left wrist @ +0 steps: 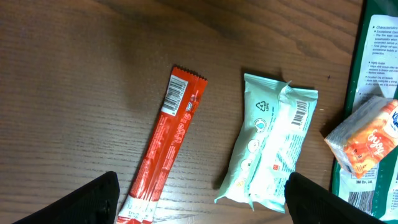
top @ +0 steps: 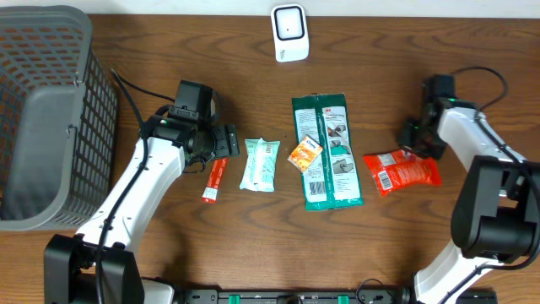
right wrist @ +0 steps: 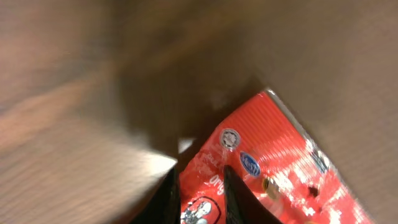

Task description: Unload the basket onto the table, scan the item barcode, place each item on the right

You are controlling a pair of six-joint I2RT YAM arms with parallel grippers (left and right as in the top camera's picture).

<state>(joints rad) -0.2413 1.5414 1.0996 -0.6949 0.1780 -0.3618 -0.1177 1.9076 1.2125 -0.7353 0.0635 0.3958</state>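
R gripper (right wrist: 200, 190) fingers pinching edge of red packet (right wrist: 273, 168). It lies right of centre, long axis left-right, scanner (top: 288, 32) up-left of it. L gripper (left wrist: 202, 205) spread wide, farther off.

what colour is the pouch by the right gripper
The pouch is red; the overhead view shows it best.

My left arm (top: 139, 181) and right arm (top: 468, 135) wear smooth white shells on the long links, with black housings at the joints. My left gripper (top: 229, 142) and right gripper (top: 411, 139) are black. A thin black cable (top: 126, 91) loops off my left wrist, a second cable (top: 485, 74) off my right. My left fingers (left wrist: 93, 199) are matte black wedges.
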